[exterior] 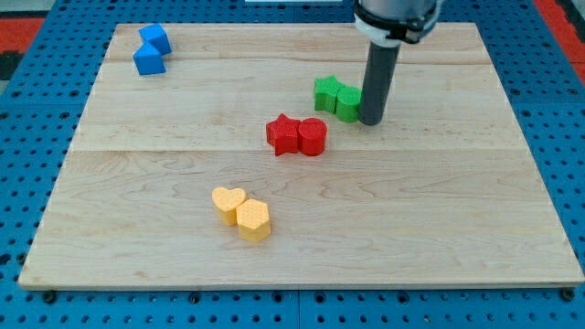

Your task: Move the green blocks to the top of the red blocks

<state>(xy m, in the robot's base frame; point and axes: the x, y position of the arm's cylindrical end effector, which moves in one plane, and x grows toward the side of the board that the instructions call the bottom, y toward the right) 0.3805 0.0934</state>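
Surface: pale wooden board (430,228) made of joined planks, lying on a blue pegboard (37,110) dotted with holes; a red patch (562,18) shows at the view's top right corner.
Arm: dark housing with a white ring enters from the view's top and carries a straight dark rod (377,78) downwards.
My tip (370,122): rests on the board just to the view's right of the green pair, touching or all but touching the nearer green block. It is a plain rod with no jaws, so nothing opens or closes, and it holds nothing.
Green blocks: a green star-like block (327,92) and a green rounded block (347,102) sit side by side, touching, above the board's middle.
Red blocks: a red star block (284,134) and a red cylinder-like block (312,136) touch each other, just below and to the view's left of the green pair, with a narrow strip of bare wood between the two pairs.
Blue blocks: a blue cube and a blue triangular block, one (155,38) above the other (148,60), touching, near the view's top left corner.
Yellow blocks: a yellow heart block (228,203) and a yellow hexagon block (253,219) touch, towards the view's bottom, left of centre.
Writing: no readable lettering on any block or on the board.
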